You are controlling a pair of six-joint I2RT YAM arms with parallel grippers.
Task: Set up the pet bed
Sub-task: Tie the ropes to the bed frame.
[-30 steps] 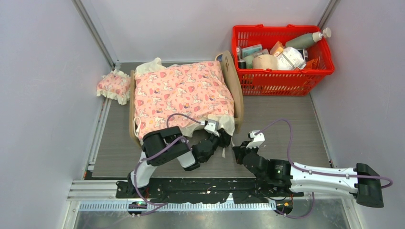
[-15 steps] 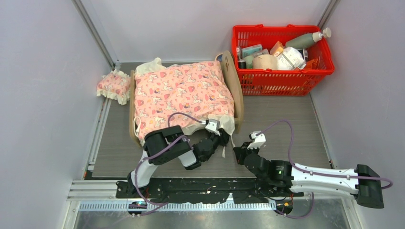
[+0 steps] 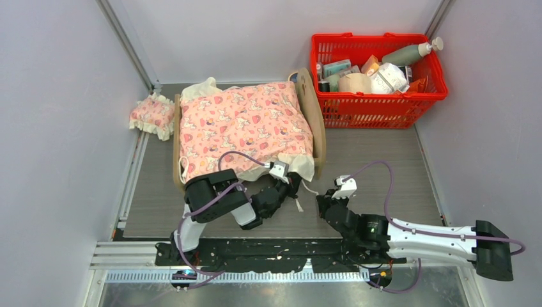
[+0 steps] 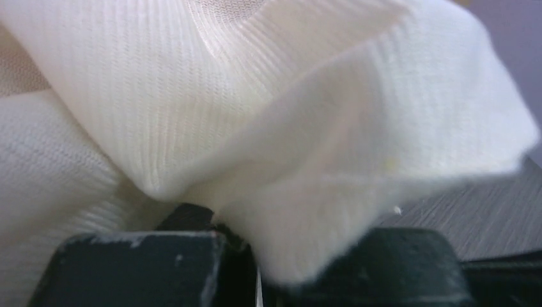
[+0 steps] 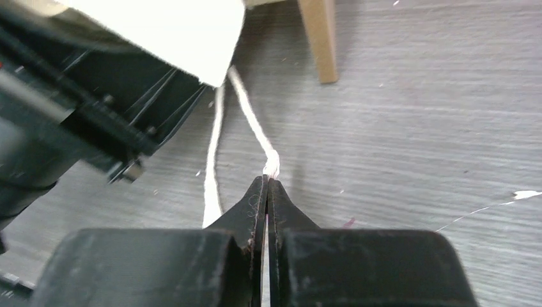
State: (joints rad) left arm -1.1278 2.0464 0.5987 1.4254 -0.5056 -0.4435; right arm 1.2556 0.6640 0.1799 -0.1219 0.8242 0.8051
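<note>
Left jaws: closed tight beneath the pink patterned blanket with the cream frill (image 3: 243,121), at the near right corner of the small light plywood pet bed (image 3: 318,131). Right jaws: closed too, pinching the end of a thin white cord (image 5: 252,121) leading up to that same corner.

From the left wrist, almost nothing but cream ribbed cloth of the blanket (image 4: 255,96), bunched and folded, with the dark fingers (image 4: 134,268) pressed together beneath it and cloth hanging in front of them. Pink print of small animals and hearts visible only from above.

From the right wrist, two black fingertips (image 5: 252,204) meeting on the cord's frayed tip just above the grey wood-grain surface (image 5: 415,128). A second strand of cord beside the first, and one light wooden leg of the pet bed (image 5: 317,38) standing on the surface at the top of the view. From above, the cord (image 3: 311,189) only a faint white line between blanket corner and right arm (image 3: 409,233).

As for the pet bed: sits on the surface (image 3: 377,166) left of centre, toward the far side, just beside the red plastic basket (image 3: 377,110) full of bottles and packets. Lies almost wholly under the blanket, with only the curved wooden side on the right and a sliver of rail on the left showing. Mattress hidden. Frill hanging over the near end, above the left arm (image 3: 217,198). Small pink frilled pillow (image 3: 152,115) just beside the frame's left side.
</note>
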